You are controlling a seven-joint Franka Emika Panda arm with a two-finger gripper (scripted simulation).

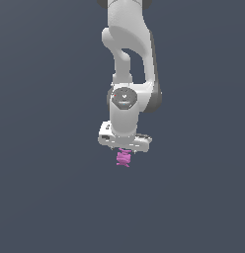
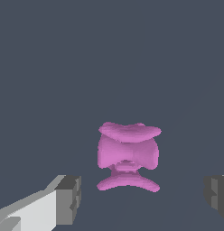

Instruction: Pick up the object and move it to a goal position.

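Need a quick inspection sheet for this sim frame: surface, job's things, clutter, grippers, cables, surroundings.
Surface: plain dark grey-blue ground, no marks seen.
Job's things: magenta lump, small and lobed, directly under the arm's hand in the exterior view; whether it rests on the ground cannot be told. No goal marker seen.
Clutter: nothing seen.
Grippers: gripper open, jaws spread wide either side of the lump with clear gaps, not touching it; grey fingertips level with its lower part in the wrist view.
Cables: nothing seen.
Surroundings: white Panda arm reaching down from above; nothing else seen.
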